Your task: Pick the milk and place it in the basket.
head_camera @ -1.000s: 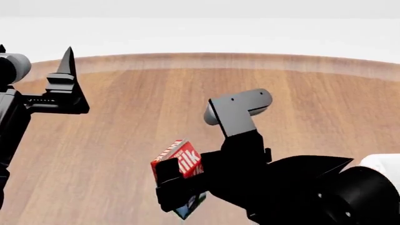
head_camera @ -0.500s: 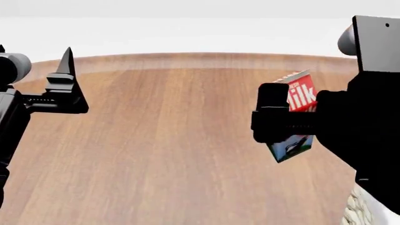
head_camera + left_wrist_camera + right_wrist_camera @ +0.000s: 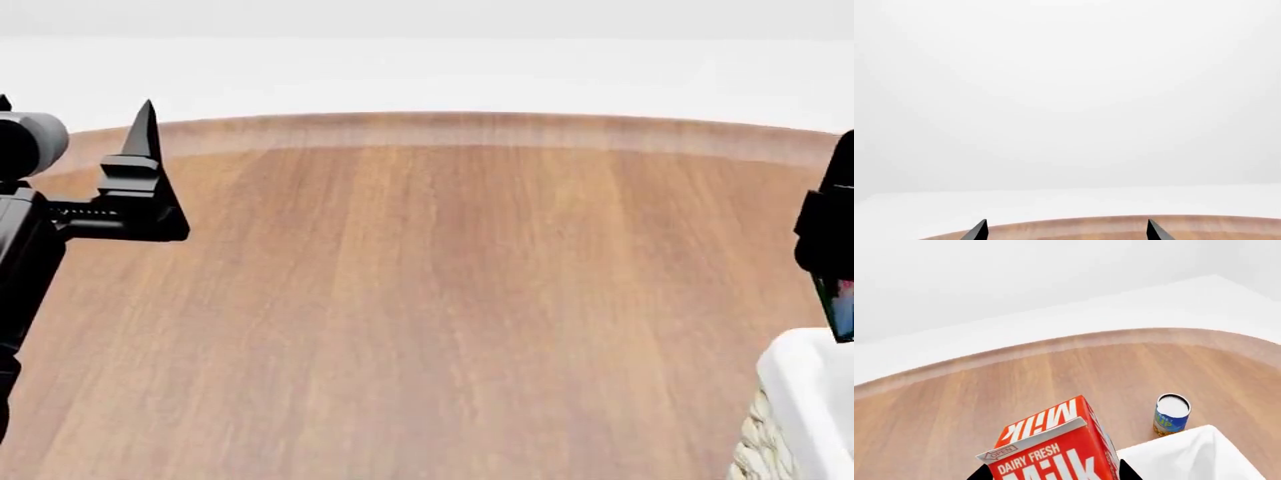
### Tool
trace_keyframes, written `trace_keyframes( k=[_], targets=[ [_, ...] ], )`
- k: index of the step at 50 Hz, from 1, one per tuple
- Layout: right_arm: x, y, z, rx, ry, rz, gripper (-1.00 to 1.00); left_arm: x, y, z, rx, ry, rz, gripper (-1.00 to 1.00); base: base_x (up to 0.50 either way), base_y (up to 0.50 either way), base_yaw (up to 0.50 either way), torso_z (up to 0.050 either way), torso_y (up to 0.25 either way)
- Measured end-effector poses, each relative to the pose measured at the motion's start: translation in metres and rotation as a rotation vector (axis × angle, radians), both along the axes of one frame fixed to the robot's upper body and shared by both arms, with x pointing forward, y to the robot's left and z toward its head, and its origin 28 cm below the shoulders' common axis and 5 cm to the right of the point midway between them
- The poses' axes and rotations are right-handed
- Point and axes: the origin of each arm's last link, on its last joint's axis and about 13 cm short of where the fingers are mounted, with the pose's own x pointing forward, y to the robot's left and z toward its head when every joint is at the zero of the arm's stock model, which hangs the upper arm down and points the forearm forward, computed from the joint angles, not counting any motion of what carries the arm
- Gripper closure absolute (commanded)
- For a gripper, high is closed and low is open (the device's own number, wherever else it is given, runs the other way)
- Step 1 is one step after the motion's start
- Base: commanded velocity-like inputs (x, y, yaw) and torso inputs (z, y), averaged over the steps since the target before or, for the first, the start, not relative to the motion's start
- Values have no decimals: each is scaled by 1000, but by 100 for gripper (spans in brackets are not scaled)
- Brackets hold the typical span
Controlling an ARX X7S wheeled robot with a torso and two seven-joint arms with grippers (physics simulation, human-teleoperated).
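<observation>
The milk (image 3: 1054, 445), a red-topped carton with white "Milk" lettering, fills the bottom of the right wrist view, held between my right gripper's (image 3: 1054, 475) two black fingers. In the head view only a sliver of the milk (image 3: 842, 305) and the black gripper body show at the right edge, just above the basket's (image 3: 801, 400) white cloth rim and woven corner. The basket's white liner corner also shows in the right wrist view (image 3: 1194, 455). My left gripper (image 3: 1064, 231) is open and empty, raised at the left of the head view (image 3: 140, 150).
A small can (image 3: 1171, 414) with a blue-and-yellow label and white lid stands on the round wooden table (image 3: 427, 300) beyond the basket corner. The table's far curved edge meets a white floor.
My right gripper has carried the milk up and to the right, from the table's front middle to the right edge over the basket. The left arm has not moved.
</observation>
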Motion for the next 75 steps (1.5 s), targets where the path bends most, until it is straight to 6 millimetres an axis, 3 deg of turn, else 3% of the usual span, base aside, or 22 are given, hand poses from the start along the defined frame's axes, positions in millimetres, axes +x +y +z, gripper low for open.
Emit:
trace_keyframes(
  k=[29,52,75],
  targets=[
    [-28,-39,-22,21,38,-262,100,0,-1,-1,5,1,1,-100,0,0,0,0,1],
    [-27,-51,-40,15,51,-327,100,1,0,-3,12,4,5,-100,0,0,0,1,1],
    [-16,-65,-81,71,77,-356,100,3,0,-7,19,9,9,-100,0,0,0,0,1]
  ],
)
